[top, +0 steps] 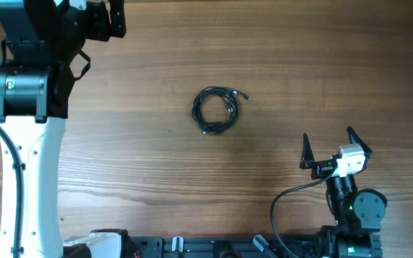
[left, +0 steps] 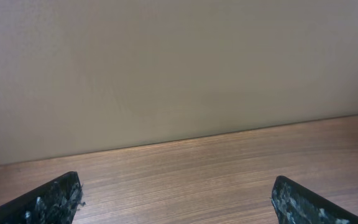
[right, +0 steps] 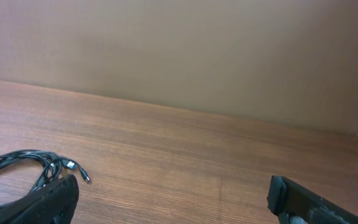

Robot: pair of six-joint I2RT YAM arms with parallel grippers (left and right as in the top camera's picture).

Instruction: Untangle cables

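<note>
Overhead, I see the cables point(top: 216, 110) coiled in one small bundle on the desk point(top: 156, 165). The right pincer point(top: 328, 137) is spread wide, well apart from them. Left wrist: the left pincer point(left: 176, 186) gapes empty above the desk. Right wrist: the cables lie near one finger.

Quantities on view, by kind

Table point(top: 156, 172): one. Bundle of cables point(top: 216, 110): one, mid-table; the strands within the coil cannot be counted. Arms: two, left arm point(top: 27, 165) along the left edge, right arm point(top: 357, 206) near right. Grippers: two, left gripper point(left: 174, 186) and right gripper point(top: 328, 135), two fingers each.
</note>
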